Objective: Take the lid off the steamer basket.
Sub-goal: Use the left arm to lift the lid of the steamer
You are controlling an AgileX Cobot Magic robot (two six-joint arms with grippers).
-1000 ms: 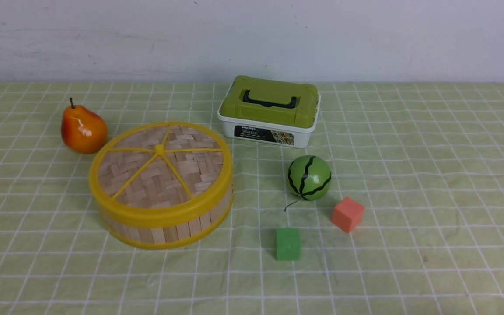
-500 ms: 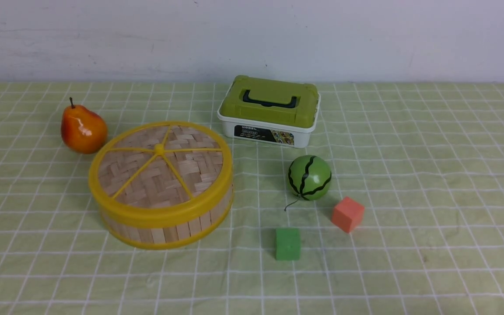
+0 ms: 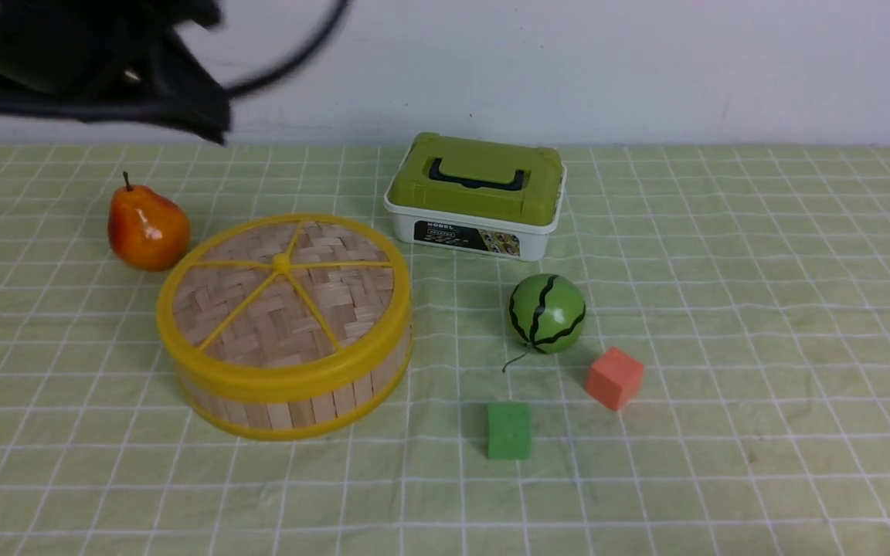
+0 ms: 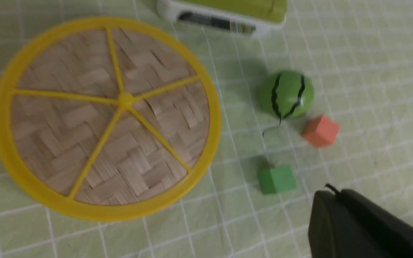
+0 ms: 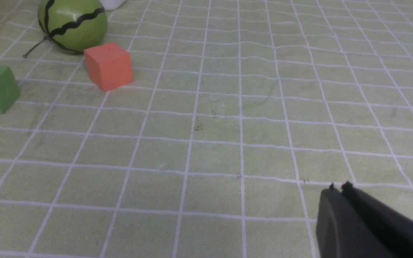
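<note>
Pincer state: left pincer (image 4: 332, 191) and right pincer (image 5: 339, 188) both pressed together, empty. I find the lid (image 3: 283, 289) seated flush on the steamer basket (image 3: 290, 405), left of centre on the desk (image 3: 723, 270), hence my left arm (image 3: 66, 54) hovers nearby.

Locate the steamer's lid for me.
In the front view the lid sits on the steamer basket, left of centre, the pear just behind-left and the toy watermelon to its right.

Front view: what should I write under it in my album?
Lid on the steamer basket, beside a pear, a box, a toy watermelon, a green cube and an orange cube.
</note>
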